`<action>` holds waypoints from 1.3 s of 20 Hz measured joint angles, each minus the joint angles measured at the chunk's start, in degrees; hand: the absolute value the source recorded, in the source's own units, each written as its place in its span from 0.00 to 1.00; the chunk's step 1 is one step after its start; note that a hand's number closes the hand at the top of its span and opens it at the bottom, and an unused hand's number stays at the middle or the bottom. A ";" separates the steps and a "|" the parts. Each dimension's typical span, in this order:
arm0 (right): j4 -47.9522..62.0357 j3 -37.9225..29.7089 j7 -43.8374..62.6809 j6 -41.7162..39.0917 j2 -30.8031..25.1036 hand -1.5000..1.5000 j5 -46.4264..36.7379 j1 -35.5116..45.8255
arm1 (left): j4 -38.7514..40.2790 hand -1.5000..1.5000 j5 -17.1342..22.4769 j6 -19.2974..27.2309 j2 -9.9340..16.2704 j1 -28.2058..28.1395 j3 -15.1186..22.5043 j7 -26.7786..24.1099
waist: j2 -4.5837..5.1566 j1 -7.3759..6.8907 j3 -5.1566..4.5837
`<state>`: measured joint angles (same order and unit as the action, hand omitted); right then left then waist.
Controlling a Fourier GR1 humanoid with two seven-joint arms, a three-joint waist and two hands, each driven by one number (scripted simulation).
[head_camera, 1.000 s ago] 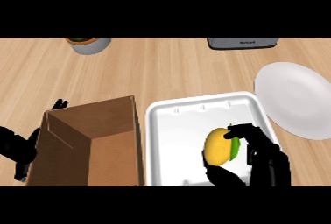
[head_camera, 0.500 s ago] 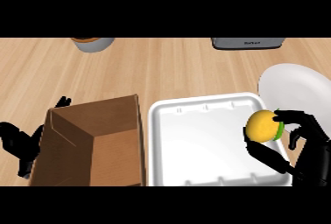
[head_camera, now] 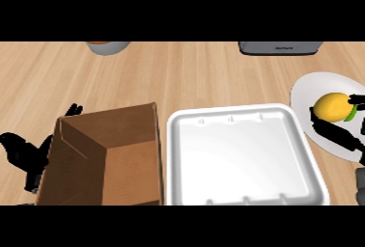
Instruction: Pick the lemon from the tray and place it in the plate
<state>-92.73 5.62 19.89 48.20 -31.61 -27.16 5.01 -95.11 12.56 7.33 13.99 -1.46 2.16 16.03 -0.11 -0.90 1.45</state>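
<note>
The lemon (head_camera: 333,107) is over the plate (head_camera: 314,89), to the right of the white tray (head_camera: 242,159), and the right hand (head_camera: 335,131) holds it with the fingers (head_camera: 354,100) curled around its right side. I cannot tell if the lemon already touches the plate. The tray has nothing in it, so the pick seems done, and also most of the carrying. What is left, I judge, is to set the lemon down and let the fingers go apart. The left hand (head_camera: 21,154) rests with fingers relaxed to the left of the tray, beyond the cardboard box (head_camera: 100,154) on the counter (head_camera: 185,72).
</note>
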 measured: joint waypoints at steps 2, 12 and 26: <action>3.81 -2.20 -3.87 -0.74 -1.08 1.00 4.00 1.50 | 0.10 0.50 0.11 -0.41 0.15 0.17 -0.04 0.38 | 0.05 -0.13 -0.01; 27.35 -8.01 -15.16 -12.50 -5.11 0.00 15.20 8.39 | 0.37 0.50 -0.56 -0.98 -0.73 1.54 0.30 -0.06 | 0.90 -1.73 -0.08; 49.84 -17.99 -39.71 -29.62 -2.70 0.00 29.29 20.31 | 0.98 0.50 -0.99 -1.59 -1.33 1.59 -0.14 -0.27 | 0.63 -1.54 0.00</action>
<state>-42.89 -12.37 -19.82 18.58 -34.31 2.12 25.32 -94.13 11.58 5.75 12.66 0.13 2.02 15.76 0.52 -2.45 1.45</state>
